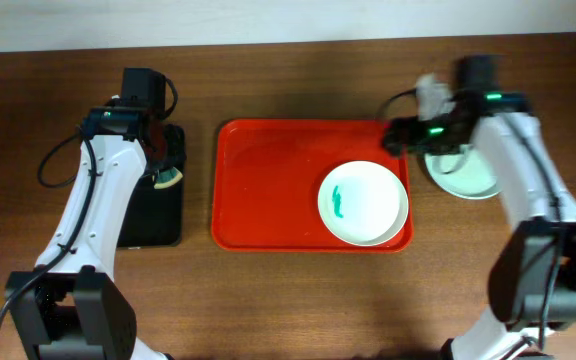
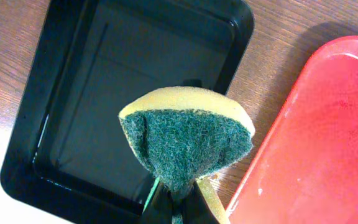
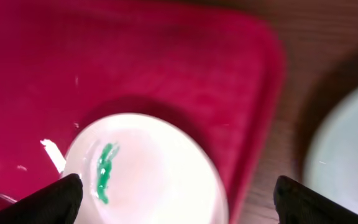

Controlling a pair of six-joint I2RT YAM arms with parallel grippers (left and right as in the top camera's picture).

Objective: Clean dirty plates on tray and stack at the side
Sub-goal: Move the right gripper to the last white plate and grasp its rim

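Observation:
A white plate (image 1: 363,203) with a teal smear lies in the right part of the red tray (image 1: 268,190). A second rim seems to show beneath it at its lower right. A pale mint-green plate (image 1: 473,180) lies on the table right of the tray, partly under my right arm. My right gripper (image 1: 400,135) is open and empty above the tray's far right corner. In the right wrist view the gripper (image 3: 179,199) hangs over the smeared plate (image 3: 148,168). My left gripper (image 2: 180,194) is shut on a yellow-and-green sponge (image 2: 188,140).
A black tray (image 1: 153,215) lies left of the red tray. The sponge (image 1: 168,178) hangs over its right rim. In the left wrist view the black tray (image 2: 92,93) and the red tray's edge (image 2: 328,143) flank a strip of wooden table.

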